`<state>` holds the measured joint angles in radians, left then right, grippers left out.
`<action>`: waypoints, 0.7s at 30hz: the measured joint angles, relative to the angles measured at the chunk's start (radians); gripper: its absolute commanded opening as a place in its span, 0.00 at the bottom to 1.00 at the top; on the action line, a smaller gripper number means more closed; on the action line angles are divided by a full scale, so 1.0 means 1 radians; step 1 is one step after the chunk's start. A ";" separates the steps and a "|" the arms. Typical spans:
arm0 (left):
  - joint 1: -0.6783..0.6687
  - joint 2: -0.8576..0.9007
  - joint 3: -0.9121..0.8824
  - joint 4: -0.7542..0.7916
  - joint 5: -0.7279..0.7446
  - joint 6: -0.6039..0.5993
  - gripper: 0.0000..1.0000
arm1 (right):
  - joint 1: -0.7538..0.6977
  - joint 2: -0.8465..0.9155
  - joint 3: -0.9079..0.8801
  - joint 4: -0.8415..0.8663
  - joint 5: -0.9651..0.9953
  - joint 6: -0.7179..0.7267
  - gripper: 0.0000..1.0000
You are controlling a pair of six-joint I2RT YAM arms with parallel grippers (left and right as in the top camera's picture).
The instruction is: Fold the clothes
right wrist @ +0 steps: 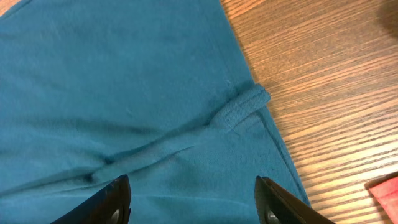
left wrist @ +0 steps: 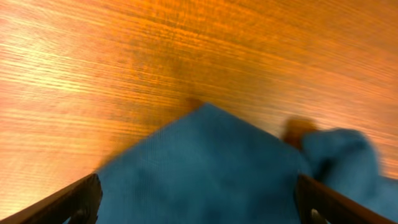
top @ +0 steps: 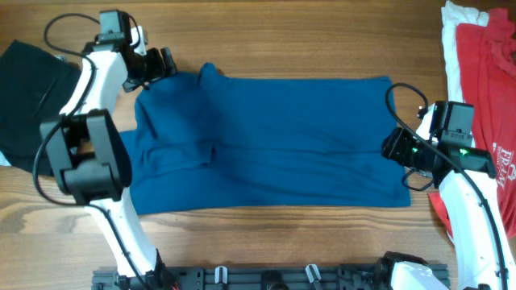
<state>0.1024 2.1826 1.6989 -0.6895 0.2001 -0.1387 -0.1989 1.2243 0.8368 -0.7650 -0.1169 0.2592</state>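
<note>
The royal-blue shirt (top: pixel 266 141) lies spread flat across the middle of the wooden table, one sleeve folded in over its left part. My left gripper (top: pixel 165 63) is open over the shirt's far left corner; the left wrist view shows blue cloth (left wrist: pixel 211 168) between its spread fingers (left wrist: pixel 199 202). My right gripper (top: pixel 395 149) is open over the shirt's right edge; the right wrist view shows the hem and a small fold (right wrist: pixel 245 106) between its fingers (right wrist: pixel 193 199). The red tee with white lettering (top: pixel 488 97) lies on a white garment (top: pixel 451 40) at the far right.
A black cloth (top: pixel 28 89) lies at the left edge under the left arm. A dark rail (top: pixel 266 278) runs along the front edge of the table. Bare wood (top: pixel 306 40) shows behind the shirt.
</note>
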 measured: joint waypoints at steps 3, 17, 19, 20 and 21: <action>-0.015 0.054 0.000 0.067 -0.020 0.045 0.99 | 0.000 0.000 0.000 0.000 -0.006 0.000 0.64; -0.061 0.104 0.027 0.009 -0.113 0.108 0.04 | 0.000 0.000 0.000 -0.004 -0.007 0.000 0.64; -0.061 0.105 0.032 -0.022 -0.113 0.108 0.04 | 0.000 0.000 0.000 -0.005 -0.007 0.000 0.64; -0.061 0.105 0.034 -0.031 -0.113 0.108 0.04 | 0.000 0.000 0.000 -0.005 -0.007 0.000 0.61; -0.060 0.104 0.035 -0.040 -0.112 0.107 0.04 | 0.000 0.000 0.000 -0.005 -0.007 0.000 0.59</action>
<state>0.0422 2.2868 1.7340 -0.7296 0.0879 -0.0315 -0.1989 1.2243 0.8368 -0.7700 -0.1238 0.2588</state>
